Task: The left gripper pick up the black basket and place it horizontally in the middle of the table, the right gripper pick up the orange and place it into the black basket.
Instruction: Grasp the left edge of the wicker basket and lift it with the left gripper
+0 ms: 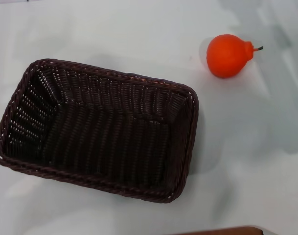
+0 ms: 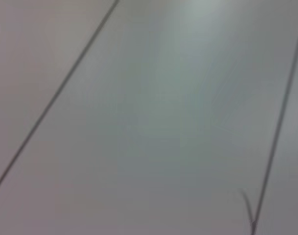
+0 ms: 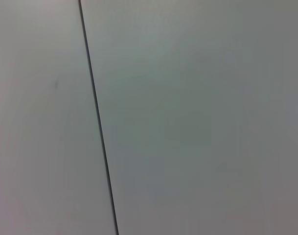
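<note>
Neither end effector shows in any view, so grip state of left and right can't be told. Both wrist views show only a pale flat plane crossed by thin dark lines. Head view: black basket (image 1: 97, 129) sits upright on the white surface (image 1: 246, 161), left of centre, long axis roughly crosswise with a slight clockwise skew, open side up, interior empty. Braided rim intact all round. Orange (image 1: 228, 55) pear-shaped fruit lies on the surface beyond the basket's far right corner, well apart from it, not touching, stem pointing to the right. A brown edge (image 1: 222, 231) shows at the near border of the head view.
</note>
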Controlling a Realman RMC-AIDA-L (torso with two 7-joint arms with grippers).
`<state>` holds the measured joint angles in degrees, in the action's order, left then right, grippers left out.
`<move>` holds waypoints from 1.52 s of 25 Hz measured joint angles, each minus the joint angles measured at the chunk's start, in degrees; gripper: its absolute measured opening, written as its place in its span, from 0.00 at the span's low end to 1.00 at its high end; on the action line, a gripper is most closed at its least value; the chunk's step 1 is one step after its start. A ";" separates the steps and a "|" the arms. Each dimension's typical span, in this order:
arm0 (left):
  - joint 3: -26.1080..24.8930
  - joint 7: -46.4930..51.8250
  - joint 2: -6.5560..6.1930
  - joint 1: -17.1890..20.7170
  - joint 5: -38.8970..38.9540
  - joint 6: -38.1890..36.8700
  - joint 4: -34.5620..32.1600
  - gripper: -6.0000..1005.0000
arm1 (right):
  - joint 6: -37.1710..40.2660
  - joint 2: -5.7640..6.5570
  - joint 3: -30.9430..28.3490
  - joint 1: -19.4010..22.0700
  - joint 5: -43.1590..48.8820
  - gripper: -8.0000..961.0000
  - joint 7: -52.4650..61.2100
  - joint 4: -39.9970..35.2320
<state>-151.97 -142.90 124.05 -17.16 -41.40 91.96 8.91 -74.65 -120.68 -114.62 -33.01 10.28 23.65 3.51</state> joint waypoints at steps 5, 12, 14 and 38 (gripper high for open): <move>5.35 0.54 -0.23 0.84 -0.10 0.14 3.78 0.78 | 0.20 0.00 0.66 -0.13 0.00 0.98 0.07 0.00; 6.41 1.29 -0.33 0.93 -0.14 -0.40 4.26 0.78 | 1.07 0.03 1.56 -0.21 -0.02 0.98 2.48 0.21; 6.66 2.51 -0.34 0.99 -0.14 -0.85 4.32 0.78 | 1.60 0.06 1.66 -0.25 -0.07 0.98 2.84 0.31; 18.13 86.73 -13.25 7.03 -63.79 -3.68 62.86 0.78 | 3.85 0.26 1.36 -0.60 -0.46 0.98 2.90 0.51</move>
<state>-133.84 -56.17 110.80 -10.12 -105.19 88.28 71.77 -70.80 -120.41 -113.26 -33.60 9.82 26.54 4.01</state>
